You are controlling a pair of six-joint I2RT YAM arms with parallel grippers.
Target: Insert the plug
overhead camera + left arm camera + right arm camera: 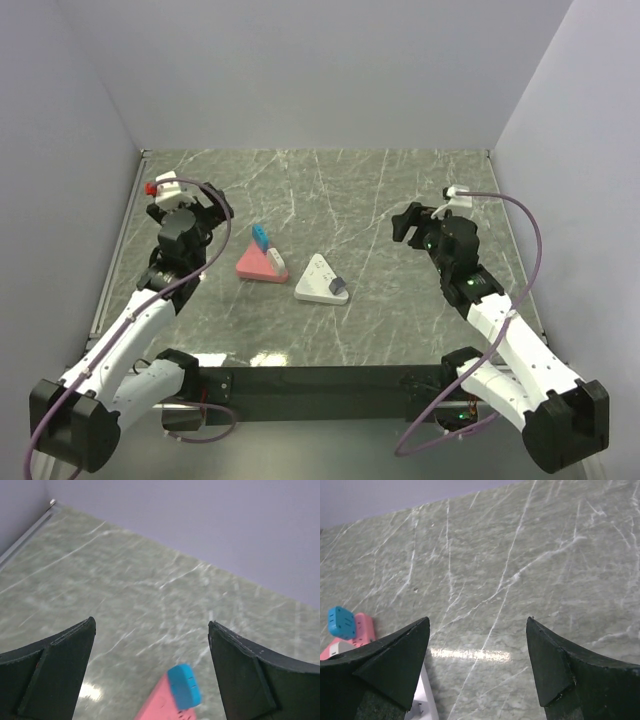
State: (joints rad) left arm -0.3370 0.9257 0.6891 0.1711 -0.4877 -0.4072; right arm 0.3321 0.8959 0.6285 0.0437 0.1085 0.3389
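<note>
A pink triangular socket block [255, 266] lies left of centre on the marble table. A blue plug [261, 237] stands at its far corner and a small white piece [276, 260] sits on its right side. Next to it lies a white triangular socket block [318, 279] with a grey plug [339, 287] on its right corner. My left gripper [222, 203] hovers open, left of and behind the pink block. In the left wrist view the blue plug [184, 686] shows below the open left gripper [151, 630]. My right gripper [402, 223] is open and holds nothing, right of the white block.
White walls close the table [330, 190] on the left, back and right. A metal rail [122, 235] runs along the left edge. In the right wrist view the blue plug [341, 622], pink block [364, 627] and white block [422, 700] sit at the lower left.
</note>
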